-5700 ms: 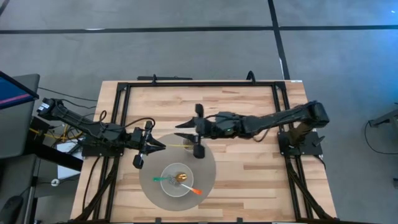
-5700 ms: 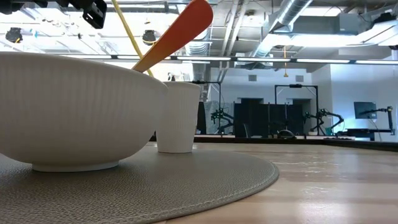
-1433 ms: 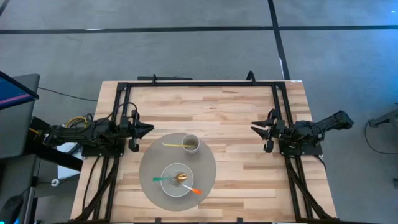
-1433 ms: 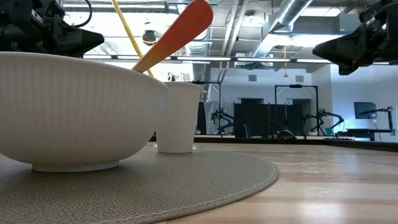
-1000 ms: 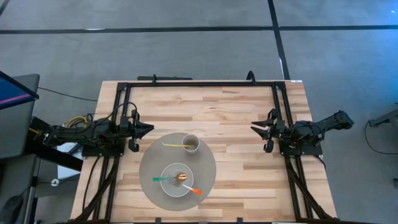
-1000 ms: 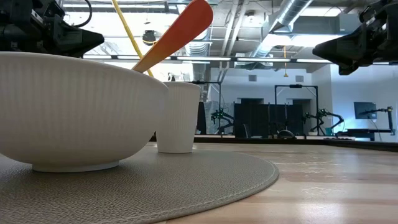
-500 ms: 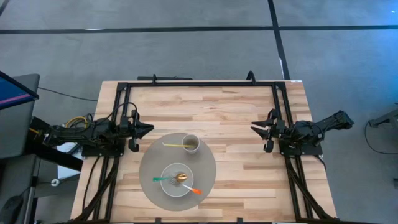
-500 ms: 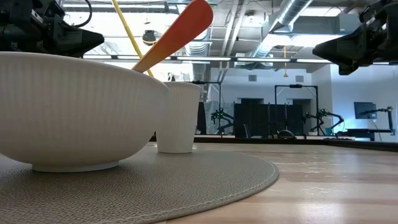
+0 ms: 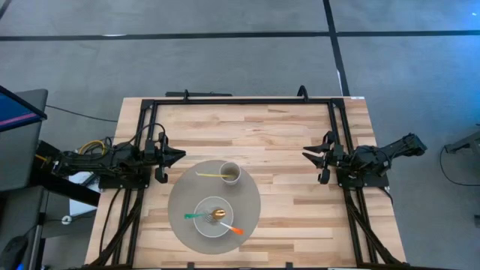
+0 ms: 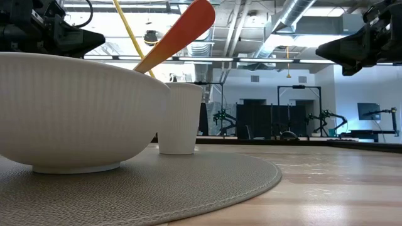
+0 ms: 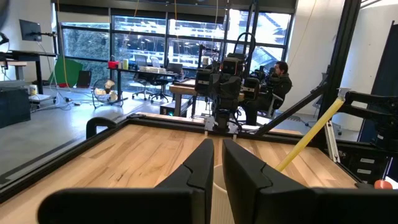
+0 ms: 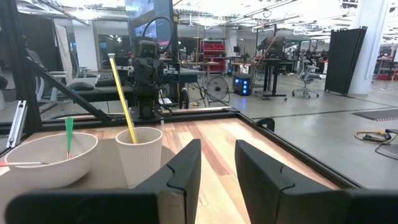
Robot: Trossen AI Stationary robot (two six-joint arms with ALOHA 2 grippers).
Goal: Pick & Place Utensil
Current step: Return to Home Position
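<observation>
A white ribbed cup (image 9: 230, 173) stands on the far part of a round grey placemat (image 9: 247, 196). A yellow utensil (image 9: 209, 175) sticks into the cup and leans on its rim toward the table's left; it also shows in the right wrist view (image 12: 123, 99). A white bowl (image 9: 214, 218) on the mat's near part holds a green utensil (image 9: 196, 216), an orange one (image 9: 235, 229) and a gold spoon (image 9: 219, 214). My left gripper (image 9: 180, 155) hovers near the table's left edge, fingers together. My right gripper (image 9: 305, 156) hovers near the right edge, slightly open. Neither touches anything.
A black metal frame (image 9: 240, 100) runs along the far, left and right sides of the wooden table (image 9: 292, 217). The room beyond holds desks, other robot stations and a seated person (image 11: 281, 74). Bare wood lies between the mat and the right arm.
</observation>
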